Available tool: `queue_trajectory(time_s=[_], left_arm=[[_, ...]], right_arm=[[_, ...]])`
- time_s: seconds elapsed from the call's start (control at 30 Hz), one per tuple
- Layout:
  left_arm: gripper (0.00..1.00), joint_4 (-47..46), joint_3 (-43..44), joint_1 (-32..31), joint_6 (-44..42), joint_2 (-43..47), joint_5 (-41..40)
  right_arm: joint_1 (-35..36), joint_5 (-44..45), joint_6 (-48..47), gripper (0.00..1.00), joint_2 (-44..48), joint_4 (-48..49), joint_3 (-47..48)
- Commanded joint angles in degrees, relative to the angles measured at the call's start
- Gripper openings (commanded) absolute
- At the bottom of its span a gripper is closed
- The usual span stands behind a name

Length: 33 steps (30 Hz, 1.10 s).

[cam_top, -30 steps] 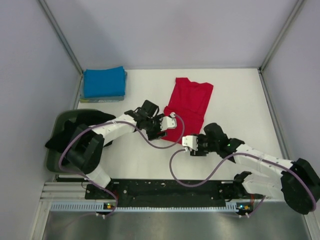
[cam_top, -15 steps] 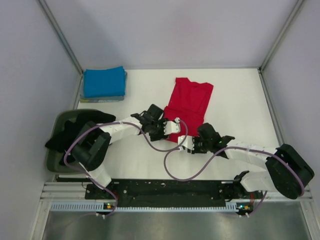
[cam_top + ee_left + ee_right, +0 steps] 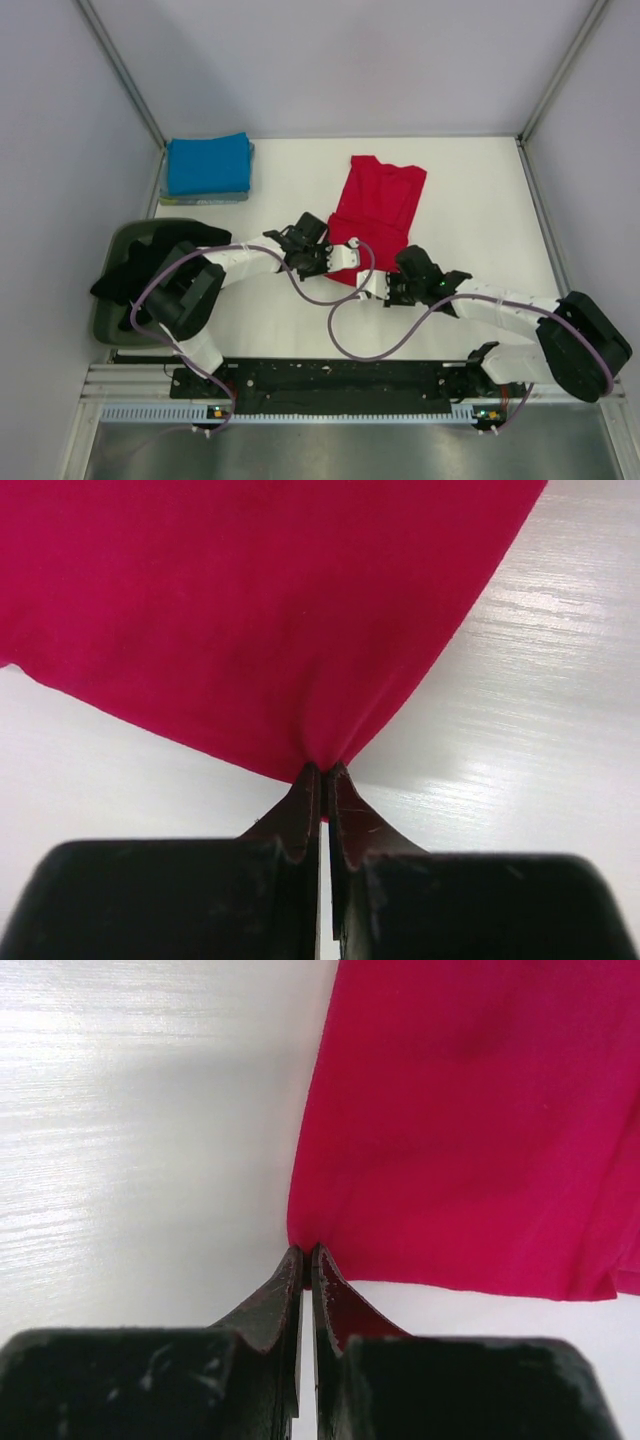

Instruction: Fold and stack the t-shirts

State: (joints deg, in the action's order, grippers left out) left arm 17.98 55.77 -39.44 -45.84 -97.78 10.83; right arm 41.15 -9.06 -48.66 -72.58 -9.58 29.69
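Observation:
A red t-shirt (image 3: pixel 378 205) lies flat in the middle of the table, folded to a narrow strip. My left gripper (image 3: pixel 330 262) is shut on its near left corner. In the left wrist view the red t-shirt (image 3: pixel 250 610) bunches into the tips of my left gripper (image 3: pixel 322 772). My right gripper (image 3: pixel 388 283) is shut on the near right corner. The right wrist view has the red t-shirt (image 3: pixel 480 1110) pinched by my right gripper (image 3: pixel 305 1252). A folded blue t-shirt (image 3: pixel 207 165) rests at the far left. A black t-shirt (image 3: pixel 150 262) lies heaped in the tub.
The dark grey-green tub (image 3: pixel 104 318) stands at the table's left edge, near the left arm's base. White walls with metal frame posts (image 3: pixel 120 68) close in the table on three sides. Purple cables (image 3: pixel 345 335) loop over the table between the arms.
Both grippers have closed from open onto the red t-shirt's near edge. Both grippers moved down to the hem, and the right one shifted slightly sideways.

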Motion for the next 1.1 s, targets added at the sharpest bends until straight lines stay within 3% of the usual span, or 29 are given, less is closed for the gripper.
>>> queue_trajectory(time_s=[0.0, 0.37, 0.6, 0.77, 0.9, 1.07], left_arm=[[0.00, 3.20, -1.10, -0.64, 1.89, 1.88, 0.15], [0.00, 21.90, -0.58, -2.22, 2.43, 15.32, 5.43], [0.00, 38.95, 7.24, -3.45, 2.16, 21.48, 7.28], [0.00, 46.08, 12.51, -3.54, 3.92, 24.12, 6.57], [0.00, 48.82, 16.73, -3.54, 5.32, 25.09, 6.14], [0.00, 45.05, 20.60, -3.54, 8.13, 23.60, 2.28]], right_arm=[[0.34, -2.01, 2.17, 0.00, 4.72, -3.58, 1.77], [4.29, -6.93, 3.14, 0.00, 21.32, -23.71, 7.04], [9.74, -6.94, 8.93, 0.00, 27.48, -36.19, 14.68], [11.68, -8.43, 13.32, 0.00, 29.68, -40.25, 20.31], [11.59, -9.14, 16.31, 0.00, 30.74, -40.51, 23.12], [11.41, -5.01, 19.75, 0.00, 30.22, -40.16, 24.71]])
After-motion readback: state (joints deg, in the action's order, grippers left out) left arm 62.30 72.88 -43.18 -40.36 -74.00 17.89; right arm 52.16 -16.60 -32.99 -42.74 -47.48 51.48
